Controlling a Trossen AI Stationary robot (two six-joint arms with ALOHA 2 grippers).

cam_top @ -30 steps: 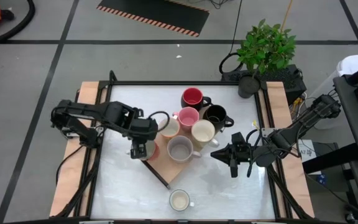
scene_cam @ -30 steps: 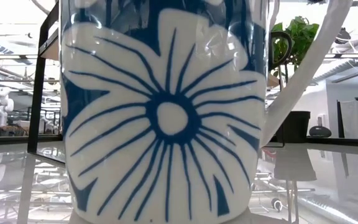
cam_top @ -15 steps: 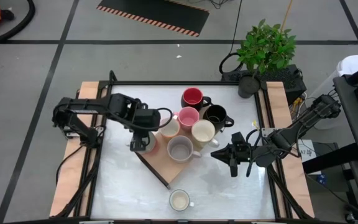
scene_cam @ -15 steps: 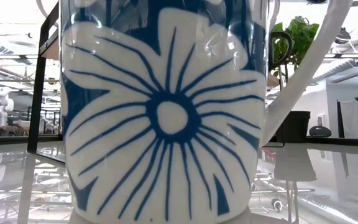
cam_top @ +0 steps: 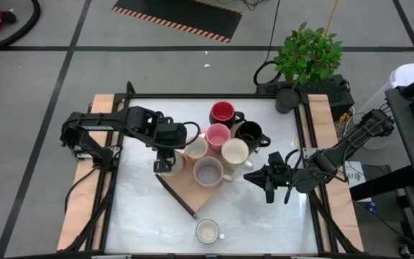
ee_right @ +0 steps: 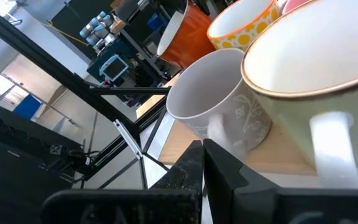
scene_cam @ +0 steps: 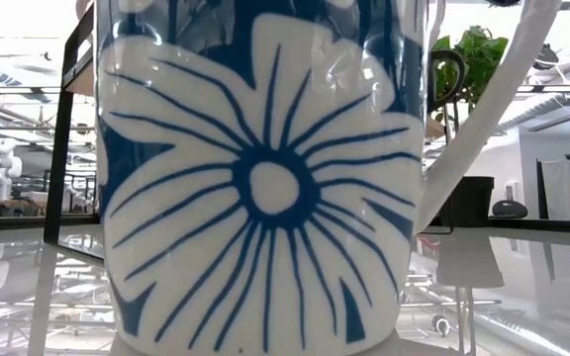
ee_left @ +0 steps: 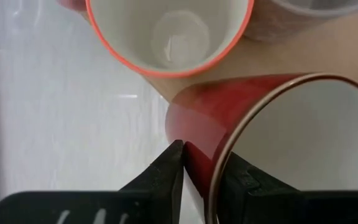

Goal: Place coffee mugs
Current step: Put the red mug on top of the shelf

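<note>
My left gripper points down over a red mug with a white inside, which is at the left corner of the wooden board. Its fingers straddle the mug's wall. Beside it on the board stand an orange-rimmed cream mug, a grey one, a cream one, a pink one, a black one and a red one. My right gripper hovers shut, right of the board, touching nothing. My left gripper has the red mug's wall between its fingers, one finger inside the mug and one outside. The fingers come from above, pointing down. The mug is tilted; whether its base rests on the board, I cannot tell.
A blue-and-white flowered mug stands alone near the table's front edge and fills the low view. A potted green plant stands beyond the far right corner. Bare white tabletop lies left of and in front of the board.
My left gripper has carried the red mug a little toward the table's far edge and right, closer to the orange-rimmed cream mug, rolling its wrist slightly. My right gripper has kept still.
</note>
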